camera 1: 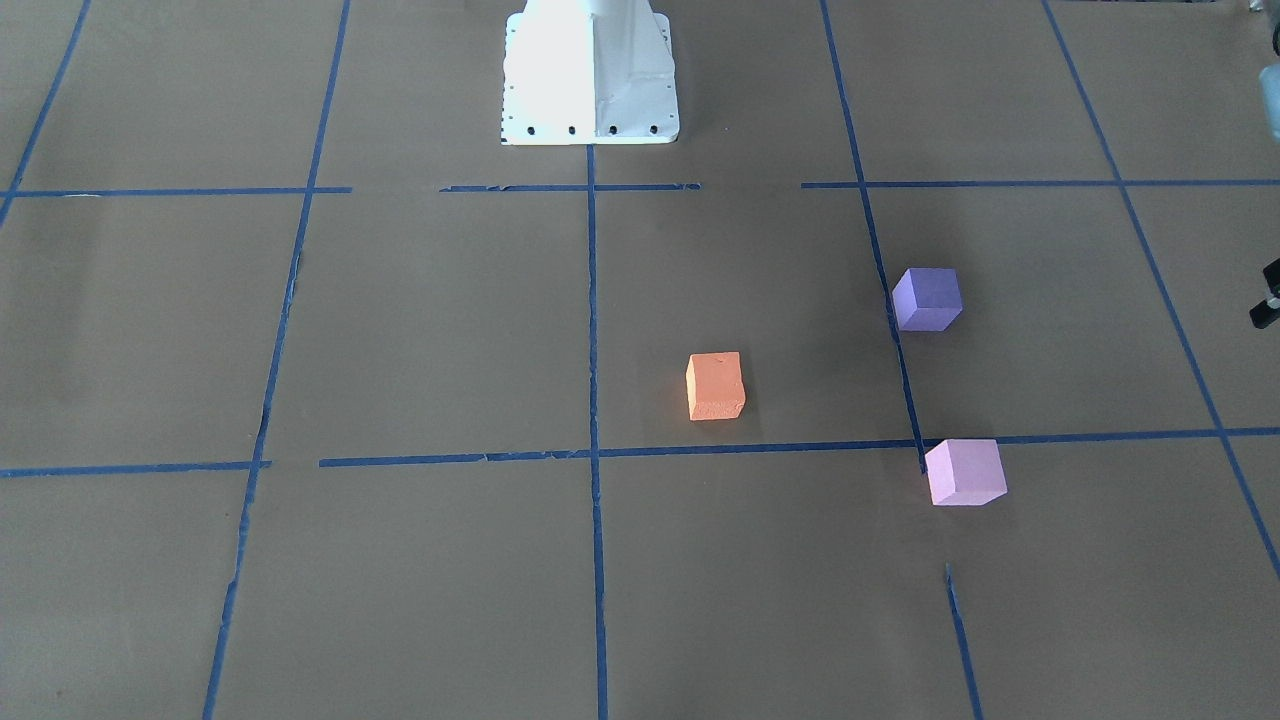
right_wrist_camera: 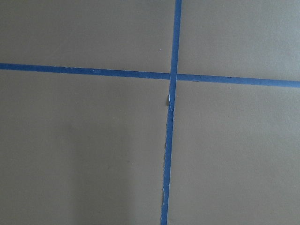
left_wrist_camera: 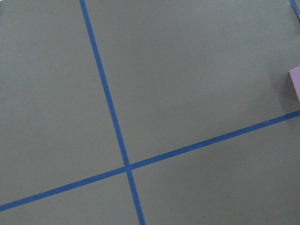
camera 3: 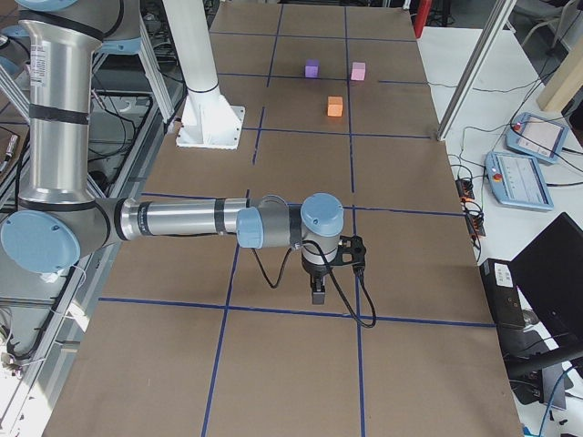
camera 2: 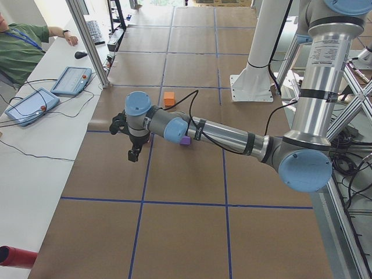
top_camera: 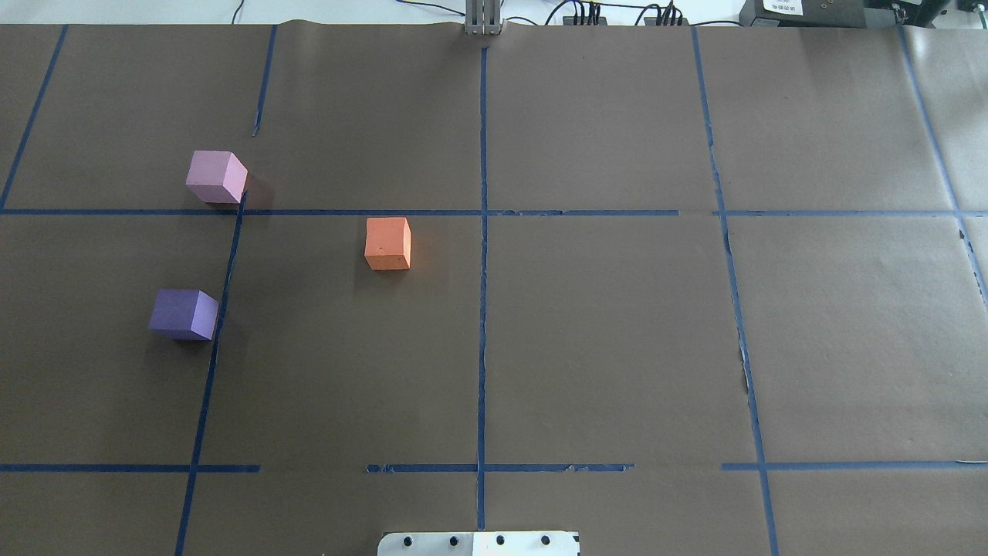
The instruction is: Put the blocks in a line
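Note:
Three foam cubes sit apart on the brown paper on my left half of the table. The orange block is nearest the centre line. The dark purple block lies nearer my base. The pale pink block lies farther out, and its edge shows in the left wrist view. My left gripper hangs above the table beyond the blocks, touching none. My right gripper hangs over the far right half, away from the blocks. Both grippers are open.
Blue tape lines grid the paper. My white base stands at the near middle edge. A side bench with tablets, a metal post and a seated person lies past the far edge.

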Action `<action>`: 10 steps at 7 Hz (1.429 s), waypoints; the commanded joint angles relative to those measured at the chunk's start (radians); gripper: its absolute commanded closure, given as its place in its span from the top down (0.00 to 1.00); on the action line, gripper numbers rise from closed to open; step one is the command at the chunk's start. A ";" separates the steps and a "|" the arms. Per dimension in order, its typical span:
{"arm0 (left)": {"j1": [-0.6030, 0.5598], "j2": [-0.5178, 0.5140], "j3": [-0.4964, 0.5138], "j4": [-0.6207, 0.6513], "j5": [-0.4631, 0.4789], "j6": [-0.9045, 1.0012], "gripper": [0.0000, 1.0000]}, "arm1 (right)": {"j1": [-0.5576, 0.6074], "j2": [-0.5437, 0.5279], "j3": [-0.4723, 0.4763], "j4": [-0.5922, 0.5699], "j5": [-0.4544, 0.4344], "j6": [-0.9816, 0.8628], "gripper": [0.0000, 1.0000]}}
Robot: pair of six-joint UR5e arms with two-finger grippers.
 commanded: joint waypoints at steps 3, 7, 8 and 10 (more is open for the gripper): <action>0.388 -0.262 0.030 -0.077 0.167 -0.622 1.00 | 0.000 0.000 0.000 0.000 0.000 0.000 1.00; 0.619 -0.522 0.211 -0.035 0.373 -0.964 1.00 | 0.000 0.000 0.000 0.000 0.000 0.000 1.00; 0.648 -0.548 0.244 -0.022 0.417 -0.967 1.00 | 0.000 0.000 0.000 0.000 0.000 0.000 1.00; 0.700 -0.550 0.245 -0.016 0.430 -1.006 1.00 | 0.000 0.000 0.000 0.000 0.000 0.000 1.00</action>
